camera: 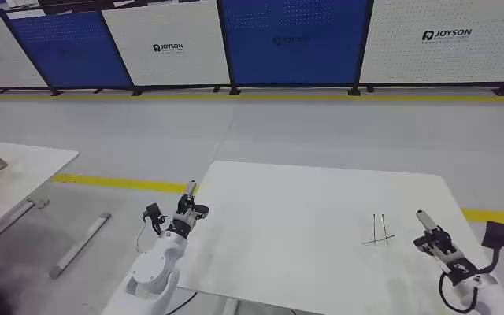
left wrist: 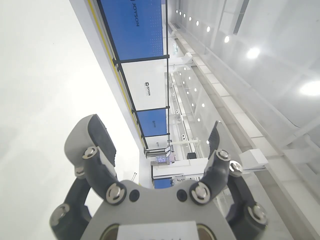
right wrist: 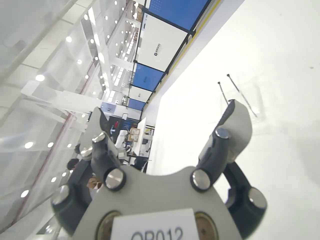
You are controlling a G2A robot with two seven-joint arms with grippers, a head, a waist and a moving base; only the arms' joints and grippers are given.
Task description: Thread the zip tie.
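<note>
Two thin black zip ties (camera: 379,228) lie side by side, with a third across them, on the white table (camera: 291,236), right of its middle. In the right wrist view the zip ties (right wrist: 236,88) lie just past one of my fingertips (right wrist: 233,106). My right gripper (camera: 422,215) hovers a short way to the right of them; its jaws (right wrist: 165,109) stand open with nothing between them. My left gripper (camera: 190,189) is at the table's left edge, far from the ties. It is open and empty (left wrist: 157,129), and the zip ties (left wrist: 135,174) appear tiny in the distance.
Another white table (camera: 31,165) stands to the left across a gap of floor. Blue and white partition panels (camera: 291,39) line the back, beyond a yellow floor line (camera: 118,183). A black camera (camera: 494,235) sits on my right arm, near the table's right edge.
</note>
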